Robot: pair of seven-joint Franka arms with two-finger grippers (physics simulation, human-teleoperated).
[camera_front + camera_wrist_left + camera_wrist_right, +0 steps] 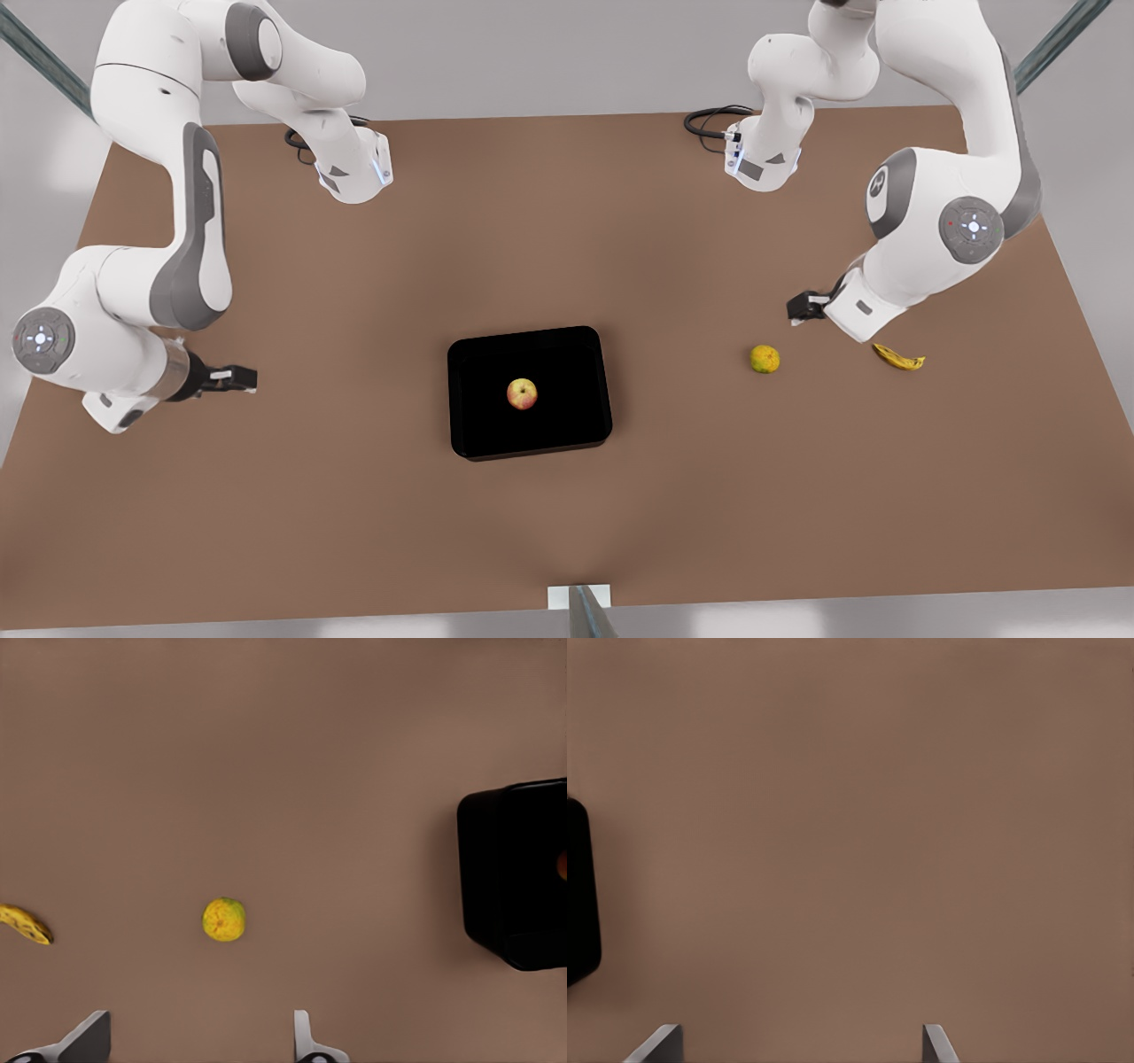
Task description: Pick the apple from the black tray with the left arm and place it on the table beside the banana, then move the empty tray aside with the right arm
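The apple (pixel 522 393), red with a yellow blush, lies in the middle of the black tray (pixel 496 416) at the centre of the brown table (pixel 354 532). The banana (pixel 898 358) rests on the table at the front view's right. My left gripper (pixel 804 307) hovers open just up and left of the banana, well apart from the tray. In the left wrist view its fingertips (pixel 89 1036) stand wide apart, with the banana (pixel 25 924), the tray (pixel 514 877) and a sliver of the apple (pixel 563 865) ahead. My right gripper (pixel 235 378) waits open at the front view's left, short of the tray (pixel 578 895).
A yellow-green speckled round fruit (pixel 765 359) lies between the tray and the banana, and the left wrist view has it (pixel 224 920) just ahead of the fingers. Wide bare tabletop surrounds the tray. A small white bracket (pixel 580 596) sits at the table's near edge.
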